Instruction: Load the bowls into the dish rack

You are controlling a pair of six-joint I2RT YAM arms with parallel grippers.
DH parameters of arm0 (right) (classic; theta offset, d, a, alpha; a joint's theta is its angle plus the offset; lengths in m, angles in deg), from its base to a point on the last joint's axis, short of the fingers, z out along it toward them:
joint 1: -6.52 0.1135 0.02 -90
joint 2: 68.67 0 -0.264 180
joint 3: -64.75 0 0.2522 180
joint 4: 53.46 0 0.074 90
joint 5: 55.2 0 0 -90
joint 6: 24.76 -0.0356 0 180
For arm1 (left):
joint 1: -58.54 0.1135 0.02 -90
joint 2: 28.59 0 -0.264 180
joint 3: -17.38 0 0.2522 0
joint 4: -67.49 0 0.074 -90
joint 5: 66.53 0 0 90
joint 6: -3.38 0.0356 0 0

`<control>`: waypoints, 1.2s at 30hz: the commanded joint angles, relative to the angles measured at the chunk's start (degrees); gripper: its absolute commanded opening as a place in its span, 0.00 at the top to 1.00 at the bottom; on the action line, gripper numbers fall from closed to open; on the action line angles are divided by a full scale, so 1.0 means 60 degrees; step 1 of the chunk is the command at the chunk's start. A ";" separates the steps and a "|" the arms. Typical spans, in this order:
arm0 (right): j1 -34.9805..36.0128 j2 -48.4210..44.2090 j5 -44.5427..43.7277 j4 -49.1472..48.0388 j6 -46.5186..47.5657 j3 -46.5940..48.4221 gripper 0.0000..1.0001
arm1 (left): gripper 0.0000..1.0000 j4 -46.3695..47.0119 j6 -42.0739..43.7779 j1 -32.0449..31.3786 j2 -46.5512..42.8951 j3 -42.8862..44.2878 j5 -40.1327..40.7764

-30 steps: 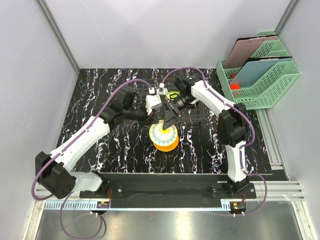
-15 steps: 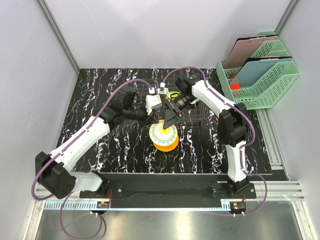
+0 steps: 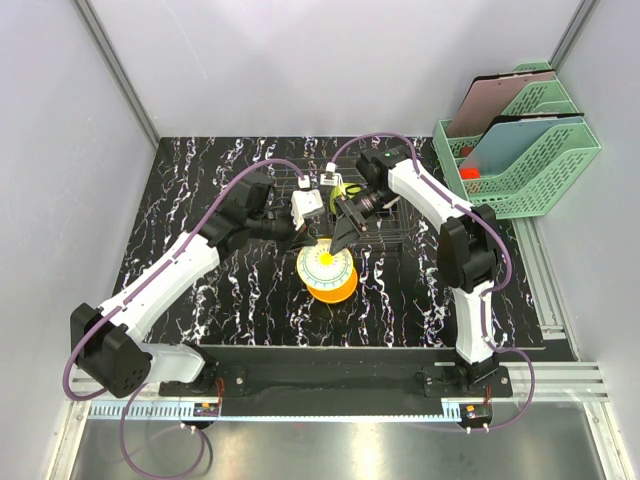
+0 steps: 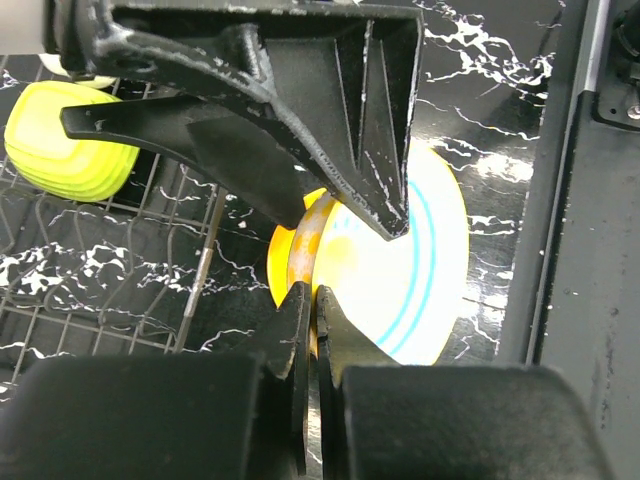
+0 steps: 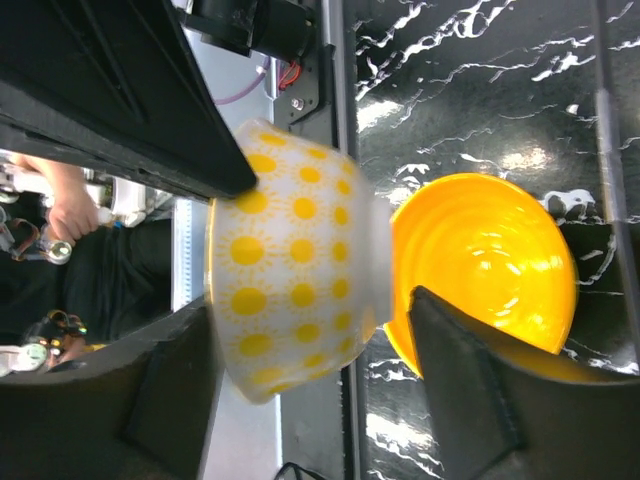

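Note:
My left gripper [image 3: 303, 238] [image 4: 312, 300] is shut on the orange rim of a cream bowl [image 3: 322, 262] [image 4: 420, 270], which it holds tilted on edge above the table. The bowl's outside [image 5: 295, 260] carries yellow sun dots. My right gripper [image 3: 346, 230] [image 5: 310, 310] is open and straddles this bowl from rim to base, with a small gap at the base-side finger [image 5: 460, 390]. An orange bowl [image 3: 336, 288] [image 5: 485, 260] lies on the table under it. A lime-green bowl [image 3: 347, 190] [image 4: 70, 140] sits in the wire dish rack [image 3: 392, 225] [image 4: 100, 290].
Green mesh file trays [image 3: 530, 160] stand at the back right, off the black marbled table [image 3: 200, 180], with a small orange-red thing [image 3: 468, 172] in one. The two grippers crowd together in front of the rack.
My right gripper has shifted a little toward the rack and its jaws have started narrowing around the cream bowl. The bowl has tilted slightly. My left gripper keeps its hold.

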 commanded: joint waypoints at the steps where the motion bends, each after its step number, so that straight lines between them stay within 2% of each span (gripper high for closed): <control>1: -0.0007 -0.0195 0.0427 0.2722 0.0116 -0.0060 0.29 | 1.00 0.0612 0.0115 -0.0031 -0.0317 0.0013 -0.0122; 4: -0.0007 -0.0254 0.0457 0.2736 0.0131 -0.0060 0.41 | 1.00 0.0612 0.0159 -0.0031 -0.0317 0.0013 -0.0108; 13: -0.0007 -0.0210 0.0413 0.2722 0.0189 0.0027 0.61 | 1.00 0.0612 0.0173 -0.0031 -0.0186 0.0101 -0.0137; 15: -0.0007 -0.0152 0.0399 0.2722 0.0116 0.0100 0.61 | 1.00 0.0626 0.0159 -0.0045 -0.0156 0.0101 -0.0166; 21: -0.0007 0.0024 0.0253 0.2707 0.0101 0.0203 0.57 | 1.00 0.0861 0.0071 -0.0031 0.0209 -0.0191 -0.0298; 23: -0.0007 0.0083 0.0121 0.2707 0.0029 0.0291 0.50 | 1.00 0.0905 0.0042 -0.0045 0.0297 -0.0192 -0.0342; 29: -0.0095 0.0171 -0.0216 0.2707 -0.0162 0.0584 0.45 | 1.00 0.0963 0.0071 -0.0045 0.0590 -0.0104 -0.0474; 32: -0.0167 0.0185 -0.0698 0.2707 -0.0294 0.0730 0.32 | 1.00 0.1080 0.0027 -0.0060 0.0708 -0.0104 -0.0605; 33: -0.0212 0.0171 -0.0802 0.2707 -0.0309 0.0760 0.23 | 1.00 0.1081 0.0027 -0.0060 0.0780 -0.0119 -0.0635; 36: -0.0460 0.0112 -0.1139 0.2707 -0.0440 0.0789 0.14 | 1.00 0.1183 0.0027 -0.0118 0.0927 -0.0192 -0.0664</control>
